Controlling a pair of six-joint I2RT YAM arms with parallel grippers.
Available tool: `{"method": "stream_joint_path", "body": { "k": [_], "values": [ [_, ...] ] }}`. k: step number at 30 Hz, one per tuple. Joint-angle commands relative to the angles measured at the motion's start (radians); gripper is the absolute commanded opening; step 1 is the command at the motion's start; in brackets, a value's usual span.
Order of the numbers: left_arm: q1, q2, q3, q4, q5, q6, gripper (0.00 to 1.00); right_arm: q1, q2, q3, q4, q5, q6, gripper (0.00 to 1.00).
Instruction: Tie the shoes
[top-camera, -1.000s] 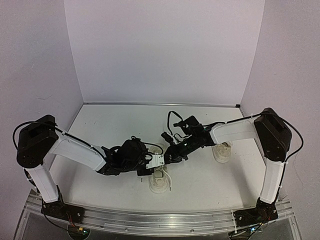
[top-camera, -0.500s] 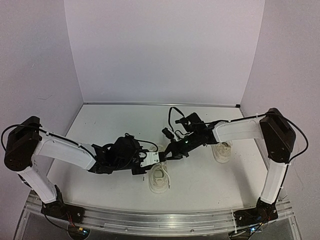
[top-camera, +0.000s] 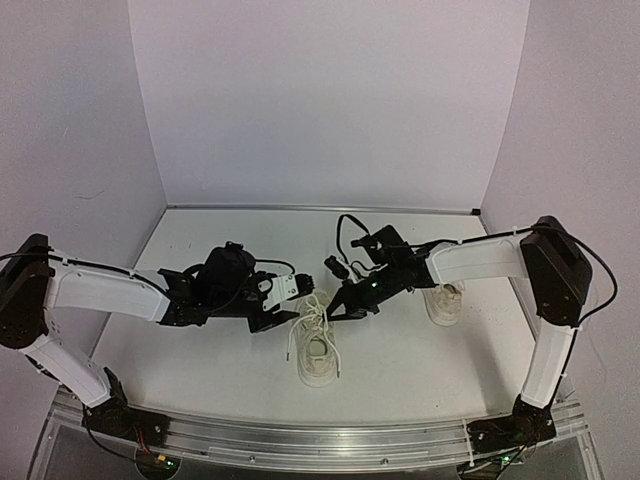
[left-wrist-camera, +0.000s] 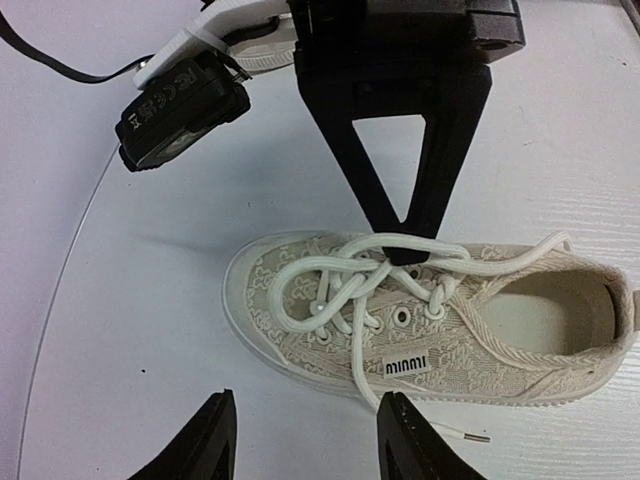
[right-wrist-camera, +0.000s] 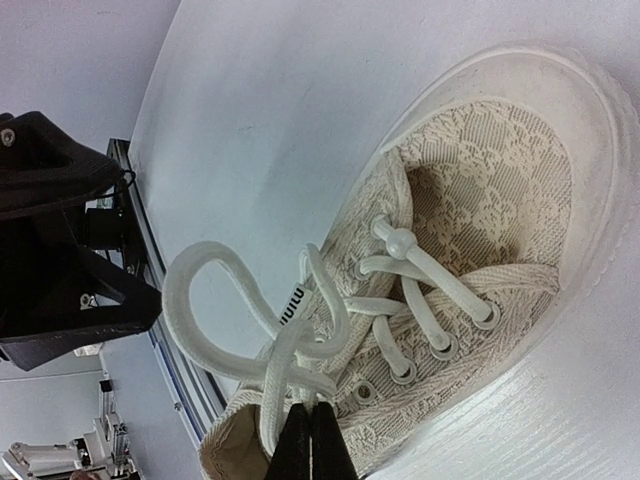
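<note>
Over the near shoe (top-camera: 318, 352): barred by the right gripper (top-camera: 336, 311), clamped on its lace (right-wrist-camera: 285, 365).
Left of it: bare worktop (top-camera: 190, 350), passable.
Right side: narrowed by the second shoe (top-camera: 443, 300).

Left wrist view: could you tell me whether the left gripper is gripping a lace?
No, the left gripper stands open, with nothing between its fingers.

The near shoe (top-camera: 318, 360) lies centred on the table (top-camera: 410, 370), the far shoe (top-camera: 443, 303) behind it to the right.
</note>
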Motion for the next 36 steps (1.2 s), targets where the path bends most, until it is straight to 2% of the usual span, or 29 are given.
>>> {"method": "stream_joint_path", "body": {
  "k": [1,8,12,14,18,22,36],
  "values": [
    [0.013,0.037,0.089,-0.030,0.102,-0.021,0.52,0.002,-0.029,0.018,-0.007,-0.021,-0.025,0.00],
    [0.016,0.110,0.161,-0.044,0.167,-0.019,0.55,0.014,-0.020,0.029,-0.011,-0.031,-0.030,0.00],
    [0.017,0.142,0.192,-0.066,0.200,-0.010,0.50,0.015,-0.023,0.031,-0.015,-0.029,-0.034,0.00],
    [0.017,0.147,0.194,-0.066,0.208,-0.010,0.41,0.015,-0.028,0.028,-0.019,-0.023,-0.036,0.00],
    [0.022,0.128,0.162,-0.045,0.208,-0.027,0.15,0.014,-0.040,0.018,-0.027,-0.001,-0.041,0.00],
    [0.027,0.100,0.128,-0.036,0.191,-0.045,0.00,0.012,-0.053,0.008,-0.032,0.020,-0.042,0.00],
    [0.031,0.038,0.070,-0.074,0.113,-0.107,0.00,-0.013,-0.082,-0.042,-0.040,0.095,-0.040,0.00]
  ]
}}
